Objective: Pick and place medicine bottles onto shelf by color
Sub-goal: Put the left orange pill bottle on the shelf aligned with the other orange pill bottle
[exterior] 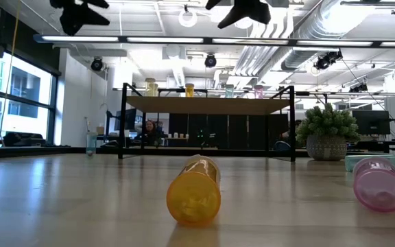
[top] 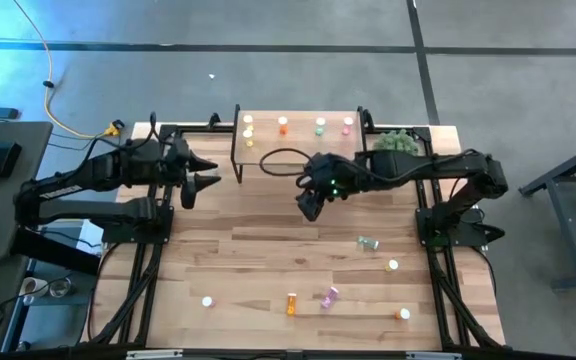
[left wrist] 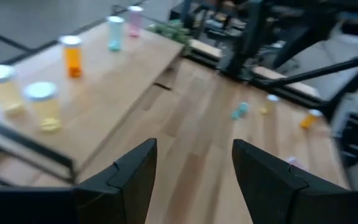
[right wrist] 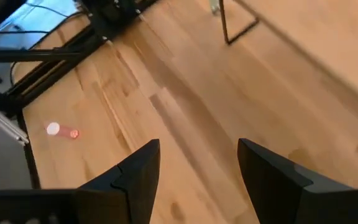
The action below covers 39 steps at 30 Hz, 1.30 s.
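The shelf (top: 298, 140) stands at the table's far middle on thin black legs. On it stand two yellow medicine bottles (left wrist: 23, 98), an orange one (left wrist: 72, 56), a green one (left wrist: 115, 32) and a pink one (left wrist: 134, 18). Several more lie on the table: green (top: 368, 243), yellow (top: 393, 265), orange (top: 291, 303), pink (top: 329, 295), another orange (top: 404, 314) and one at the near left (right wrist: 61, 131). My left gripper (top: 206, 172) hangs open, left of the shelf. My right gripper (top: 310, 205) hangs open above the table in front of the shelf. Neither has anything between its fingers.
A green plant ball (top: 396, 141) sits at the far right beside the shelf. A black cable (top: 273, 158) loops over the shelf's front edge. Black frame rails (top: 138, 280) run along the table's left and right sides. Bare wood lies between the shelf and the scattered bottles.
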Motion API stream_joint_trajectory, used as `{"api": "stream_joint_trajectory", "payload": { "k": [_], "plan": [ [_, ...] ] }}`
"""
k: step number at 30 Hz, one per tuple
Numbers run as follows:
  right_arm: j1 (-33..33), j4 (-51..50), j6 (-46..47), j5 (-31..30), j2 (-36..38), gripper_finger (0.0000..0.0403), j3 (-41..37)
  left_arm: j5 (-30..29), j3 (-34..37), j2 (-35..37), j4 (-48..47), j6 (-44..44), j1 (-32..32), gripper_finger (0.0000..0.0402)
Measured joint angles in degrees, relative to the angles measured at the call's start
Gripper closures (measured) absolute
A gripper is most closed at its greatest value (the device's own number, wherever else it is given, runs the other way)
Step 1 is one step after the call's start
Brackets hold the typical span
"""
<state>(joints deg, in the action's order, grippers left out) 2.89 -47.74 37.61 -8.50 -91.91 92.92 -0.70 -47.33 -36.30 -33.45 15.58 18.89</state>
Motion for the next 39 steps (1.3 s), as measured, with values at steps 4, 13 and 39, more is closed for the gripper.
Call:
{"api": "stream_joint_trajectory", "payload": {
  "k": [4, 13, 39],
  "plan": [
    [2.66, -1.8, 8.66, -0.08, -1.22, 0.0197, -0.04, 3.47, 0.0, -0.02, 0.84, 0.67, -2.85, 0.0202],
    [10.39, -11.57, 29.1, -6.26, -4.6, 0.0197, -0.07, 4.14, 0.0, -0.05, 0.85, -2.0, -7.58, 0.0202],
    [27.48, -35.35, 53.81, -9.78, -6.89, 0.0197, -0.07, 5.59, 0.04, -1.28, -2.29, -3.79, -10.1, 0.0202]
  ]
}}
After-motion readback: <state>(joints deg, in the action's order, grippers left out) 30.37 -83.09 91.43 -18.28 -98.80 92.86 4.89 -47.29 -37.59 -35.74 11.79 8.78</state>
